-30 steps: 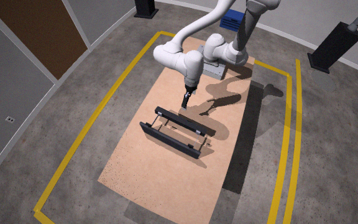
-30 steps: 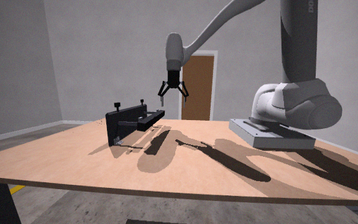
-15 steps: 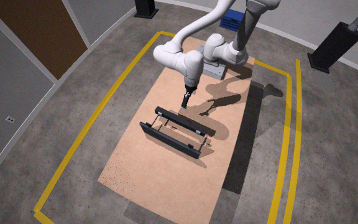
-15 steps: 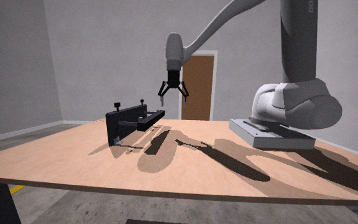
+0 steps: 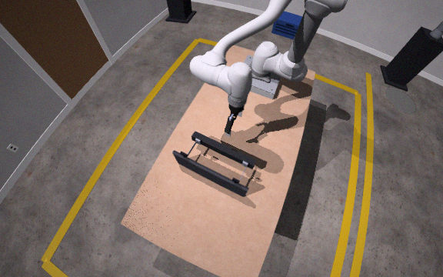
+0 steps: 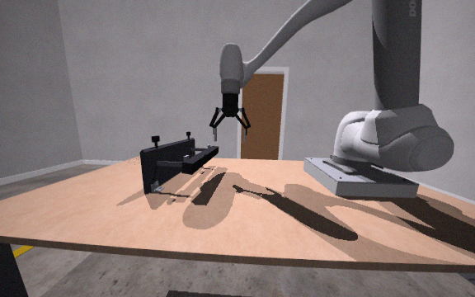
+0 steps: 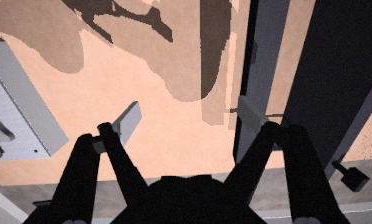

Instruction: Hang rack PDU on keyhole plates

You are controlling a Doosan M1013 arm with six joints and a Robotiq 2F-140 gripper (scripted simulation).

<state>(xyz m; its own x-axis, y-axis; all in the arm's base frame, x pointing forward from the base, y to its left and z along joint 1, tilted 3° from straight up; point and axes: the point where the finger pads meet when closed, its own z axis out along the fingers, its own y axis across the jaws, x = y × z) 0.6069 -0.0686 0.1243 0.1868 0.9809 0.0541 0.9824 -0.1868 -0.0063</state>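
Note:
The rack PDU [image 5: 223,149] is a long black bar raised a little above the wooden table, also in the exterior view [image 6: 200,158]. Behind it stands an upright black panel [image 5: 210,173] with two knobs on top [image 6: 167,162]; thin rods and small grey fittings join the two. I cannot tell how the buttons sit. My gripper [image 5: 227,132] [image 6: 229,136] hangs open and empty just above the PDU's side towards the robot base. In the wrist view the spread fingers frame the table, with the right fingertip over the PDU's edge [image 7: 259,75].
The robot's grey base plate [image 6: 359,179] sits on the table behind the gripper. The table stands inside yellow floor lines [image 5: 360,154]. A blue crate [image 5: 287,24] and black pedestals [image 5: 411,58] stand on the floor beyond.

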